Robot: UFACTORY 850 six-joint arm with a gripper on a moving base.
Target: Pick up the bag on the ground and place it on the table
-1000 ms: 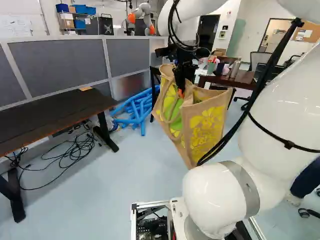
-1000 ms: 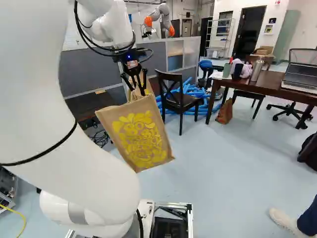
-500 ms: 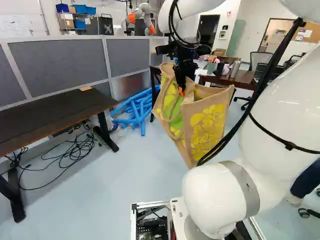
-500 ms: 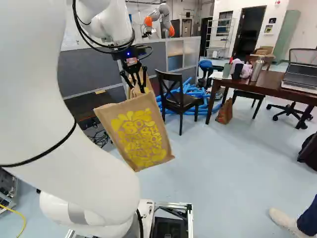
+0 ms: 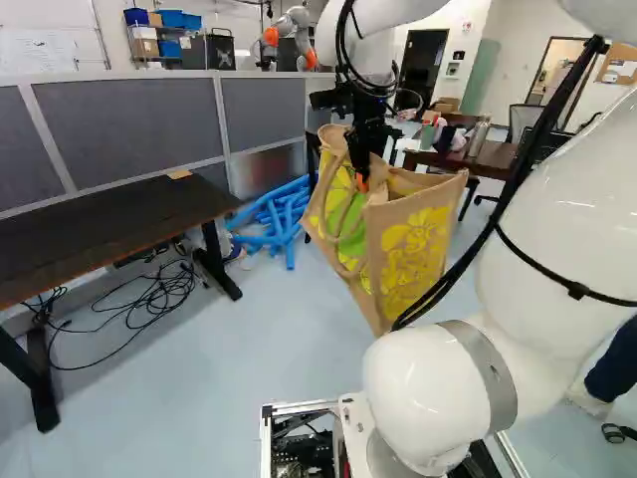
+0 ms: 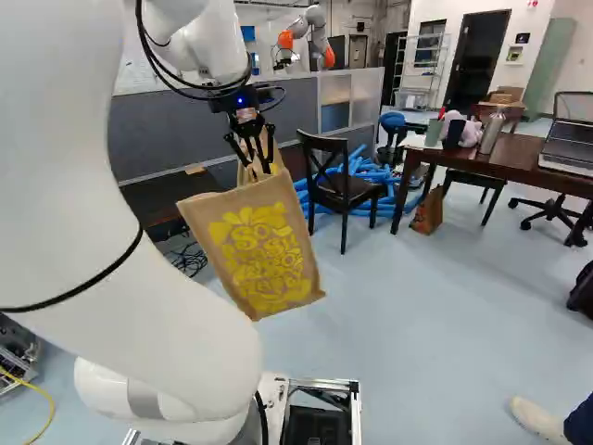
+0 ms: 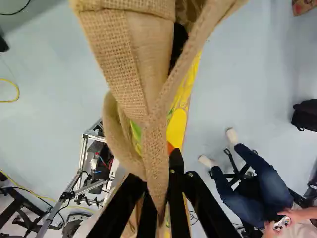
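Bag (image 6: 258,252) tan, coarsely woven, yellow-patterned, hanging tilted.

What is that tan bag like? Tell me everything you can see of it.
The tan bag looks like coarse burlap, with yellow printing on one broad face and green and yellow on another side. Its top gapes open; a looped handle droops. It hangs tilted above the floor, a strap pinched between the gripper's fingers.

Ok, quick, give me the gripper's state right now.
Gripper: closed on the burlap bag, whose strap is pinched between its two fingers.
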